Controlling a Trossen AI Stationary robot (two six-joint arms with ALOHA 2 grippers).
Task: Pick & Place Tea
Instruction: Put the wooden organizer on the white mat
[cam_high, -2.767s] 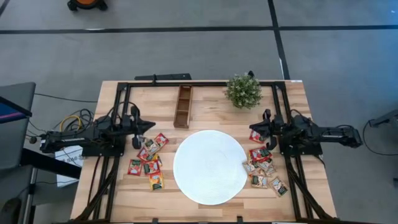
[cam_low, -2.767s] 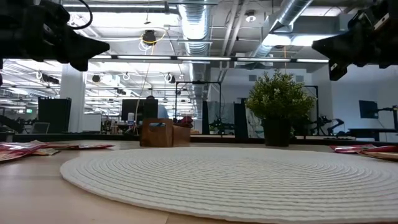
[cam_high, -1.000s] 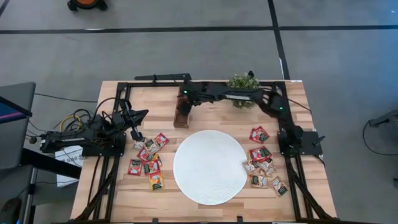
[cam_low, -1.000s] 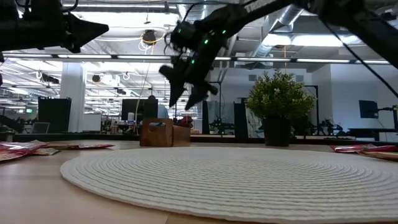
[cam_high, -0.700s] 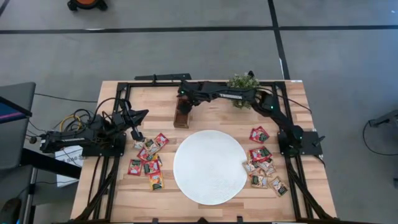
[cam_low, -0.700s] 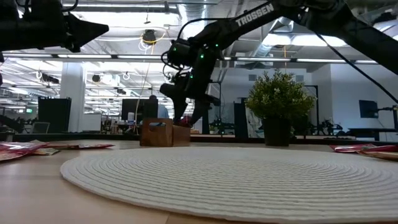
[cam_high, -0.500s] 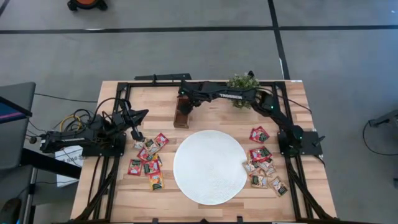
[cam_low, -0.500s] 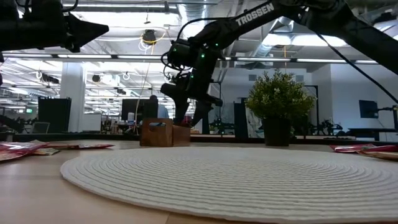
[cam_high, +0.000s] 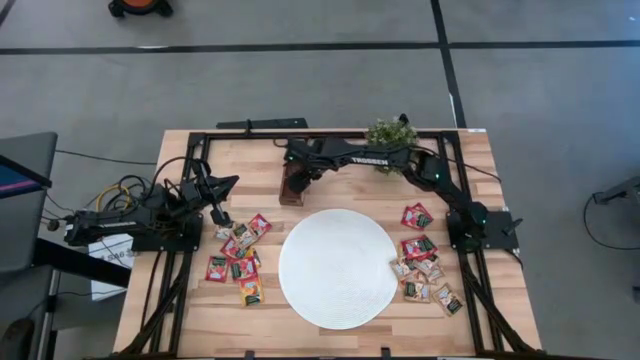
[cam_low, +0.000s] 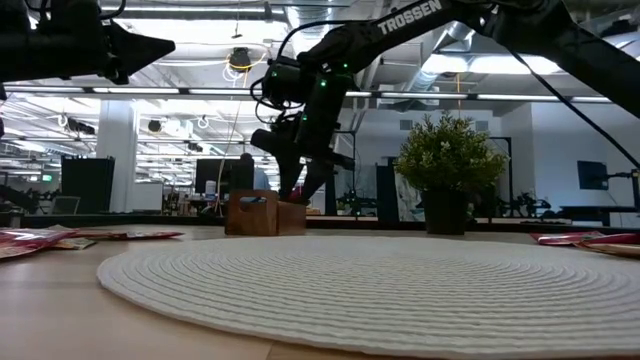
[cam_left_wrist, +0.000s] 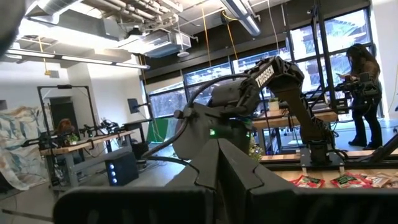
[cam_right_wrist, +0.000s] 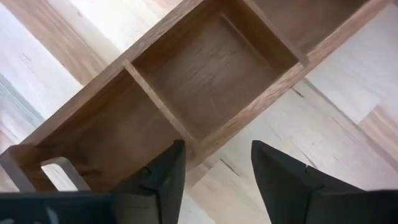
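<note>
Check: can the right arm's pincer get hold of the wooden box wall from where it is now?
Probably yes. The right pincer is open right over the wooden box, its fingers astride one long side wall, nothing between them. The compartments in view look empty.

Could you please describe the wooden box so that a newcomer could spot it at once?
Start at the white disc in the table's middle; just beyond its far edge lies the wooden box. It is narrow, brown, three-compartment, with the right gripper over it.

Bench (cam_high: 340, 172): pale wood planks, smooth, matt.
Compartment box (cam_right_wrist: 205, 81): brown wood, visible grain, matt.
Round mat (cam_high: 338, 266): white, ribbed woven texture.
Tea sachets (cam_high: 240, 256): printed paper, slight sheen.
Fingers (cam_right_wrist: 280, 171): black, matt, plastic-looking.
</note>
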